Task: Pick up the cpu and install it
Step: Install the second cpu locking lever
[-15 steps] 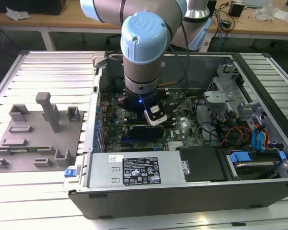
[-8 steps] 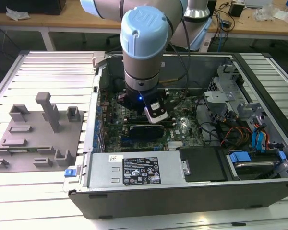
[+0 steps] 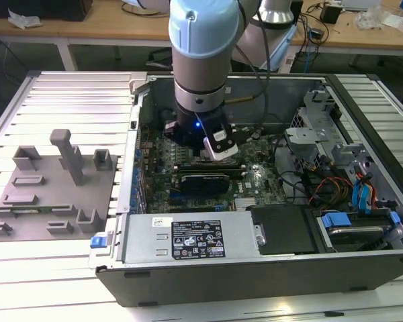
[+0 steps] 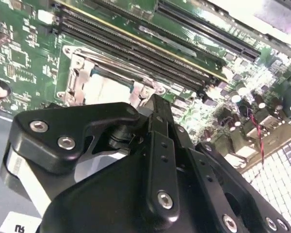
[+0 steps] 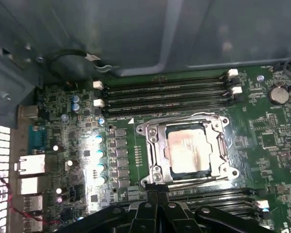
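Hovering over the green motherboard [image 3: 255,176] inside the open computer case [image 3: 363,268], the gripper [image 5: 152,195] has its fingers drawn together with nothing visible between them. The cpu [image 5: 186,149] already lies in the socket [image 5: 153,155], within the metal frame, at roughly one o'clock from the fingertips in the first wrist view. My judgement: check the chip lies flat and square, then keep any contact light and vertical.
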`<state>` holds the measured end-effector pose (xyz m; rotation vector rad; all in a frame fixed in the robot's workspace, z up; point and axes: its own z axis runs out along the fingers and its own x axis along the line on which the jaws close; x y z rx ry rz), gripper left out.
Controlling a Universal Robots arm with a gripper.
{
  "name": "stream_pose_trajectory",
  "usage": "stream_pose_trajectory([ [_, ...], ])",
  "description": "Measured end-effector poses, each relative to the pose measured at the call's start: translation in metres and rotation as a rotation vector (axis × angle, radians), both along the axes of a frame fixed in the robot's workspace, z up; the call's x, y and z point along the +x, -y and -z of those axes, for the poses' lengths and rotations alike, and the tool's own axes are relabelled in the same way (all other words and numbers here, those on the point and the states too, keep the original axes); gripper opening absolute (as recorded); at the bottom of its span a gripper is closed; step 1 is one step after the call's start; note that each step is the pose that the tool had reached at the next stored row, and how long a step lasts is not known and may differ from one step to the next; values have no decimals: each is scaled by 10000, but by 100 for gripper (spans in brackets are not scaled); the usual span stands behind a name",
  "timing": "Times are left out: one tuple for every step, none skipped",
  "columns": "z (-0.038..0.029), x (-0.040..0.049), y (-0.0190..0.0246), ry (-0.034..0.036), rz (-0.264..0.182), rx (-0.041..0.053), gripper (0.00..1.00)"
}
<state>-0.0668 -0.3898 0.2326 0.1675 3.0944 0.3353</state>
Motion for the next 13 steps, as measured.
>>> stream_pose_trajectory([
  [0, 53, 0, 0, 26, -40, 11],
  [-1, 113, 0, -1, 58, -88, 11],
  [-1, 152, -1, 0, 76, -123, 11],
  [-1, 176, -4, -1, 86, -147, 11],
  [0, 205, -25, 0, 97, -199, 11],
  [0, 216, -58, 0, 104, -267, 11],
  [0, 220, -82, 0, 103, -316, 11],
  [-1, 222, -105, -1, 103, -370, 11],
  [0, 226, -155, 2, 103, -472, 11],
  [0, 228, -189, 1, 103, -532, 11],
  [-1, 229, -214, 0, 103, -573, 11],
  [0, 231, -261, 2, 103, -631, 11],
  [-1, 245, -300, 2, 105, -697, 11],
])
